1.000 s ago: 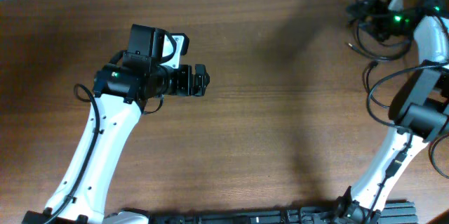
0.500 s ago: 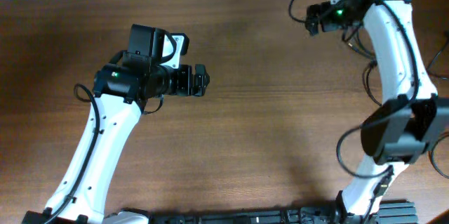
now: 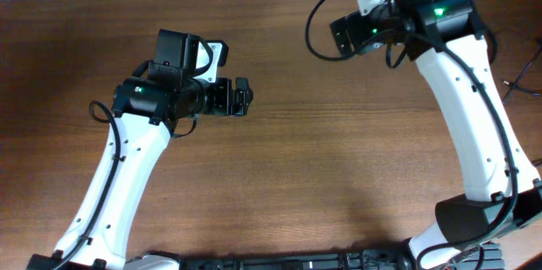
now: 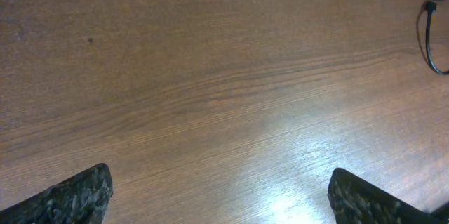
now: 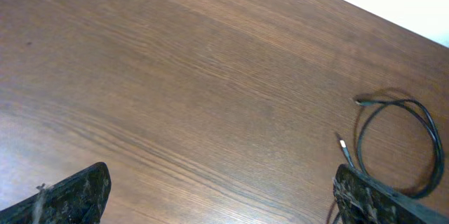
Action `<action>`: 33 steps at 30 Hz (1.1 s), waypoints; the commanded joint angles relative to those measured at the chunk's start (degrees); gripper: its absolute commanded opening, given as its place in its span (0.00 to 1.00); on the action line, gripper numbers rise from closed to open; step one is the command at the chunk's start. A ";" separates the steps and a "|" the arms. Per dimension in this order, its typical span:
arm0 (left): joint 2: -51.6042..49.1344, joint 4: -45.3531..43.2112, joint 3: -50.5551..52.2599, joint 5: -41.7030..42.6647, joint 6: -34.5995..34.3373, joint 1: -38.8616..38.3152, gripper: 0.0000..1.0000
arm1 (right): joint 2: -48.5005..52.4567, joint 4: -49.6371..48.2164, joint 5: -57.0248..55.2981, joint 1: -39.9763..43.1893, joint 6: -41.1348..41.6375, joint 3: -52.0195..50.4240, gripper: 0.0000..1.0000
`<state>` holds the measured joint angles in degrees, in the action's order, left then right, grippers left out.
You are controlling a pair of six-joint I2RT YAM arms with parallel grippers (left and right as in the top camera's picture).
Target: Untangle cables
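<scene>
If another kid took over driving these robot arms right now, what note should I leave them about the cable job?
Left gripper: open and empty, over the brown wooden table, left of centre.
Right gripper: open and empty, near the table's far edge.
Cables: one thin black cable with small plugs lies in a loose loop on the table, close to the right gripper in its wrist view. The others hardly show.
Done: the cables lie apart on the table; no cable is held.
Left: nothing much; the cables are already apart.
</scene>
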<state>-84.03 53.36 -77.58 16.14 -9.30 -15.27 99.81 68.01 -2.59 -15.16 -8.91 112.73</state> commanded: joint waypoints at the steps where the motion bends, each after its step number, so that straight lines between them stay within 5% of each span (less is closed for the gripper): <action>1: -0.39 -0.09 -1.16 0.61 -0.09 0.02 0.99 | -0.52 0.20 -0.92 -0.96 0.81 0.85 0.99; 33: -0.17 0.00 -1.16 -1.01 -0.07 0.00 0.99 | -0.07 0.17 -0.92 -0.96 0.81 0.85 0.99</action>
<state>-84.03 53.36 -77.58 16.12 -9.30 -15.27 99.81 68.16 -2.59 -15.97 -8.75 112.73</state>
